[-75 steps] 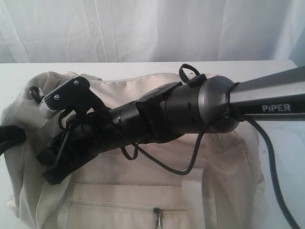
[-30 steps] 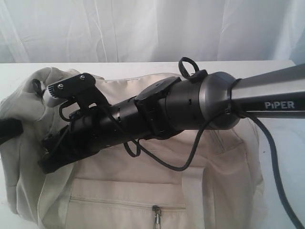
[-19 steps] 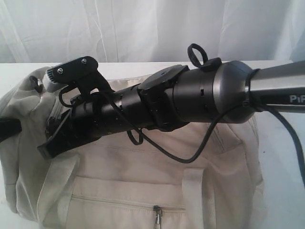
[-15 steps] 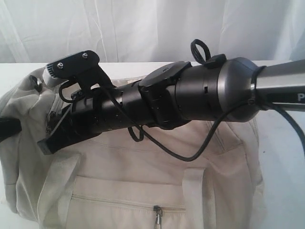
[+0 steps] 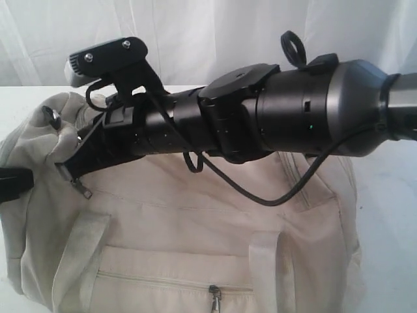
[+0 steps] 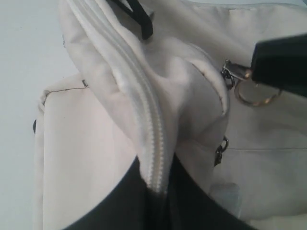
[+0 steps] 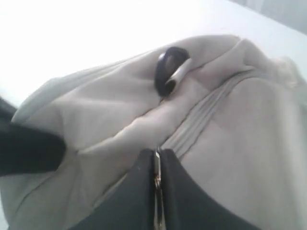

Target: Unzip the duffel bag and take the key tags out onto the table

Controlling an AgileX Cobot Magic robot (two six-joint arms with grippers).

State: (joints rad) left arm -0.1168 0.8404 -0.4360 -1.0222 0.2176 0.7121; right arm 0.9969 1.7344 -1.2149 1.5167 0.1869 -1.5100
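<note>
While the exterior view shows the right arm stretched over the duffel bag lying on the table, only the wrist views resolve the grips. Right wrist view: right gripper pressed together on a metal zipper pull, a black eyelet just beyond its tips. Left wrist view: left gripper pinching a raised fold of the bag along its zipper seam, with a metal ring hanging under the right gripper's tip nearby

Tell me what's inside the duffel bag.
Nothing inside shows. The duffel bag has the visible stretch of its top zipper closed, so cream fabric covers the interior. Any key tags in there are hidden.
</note>
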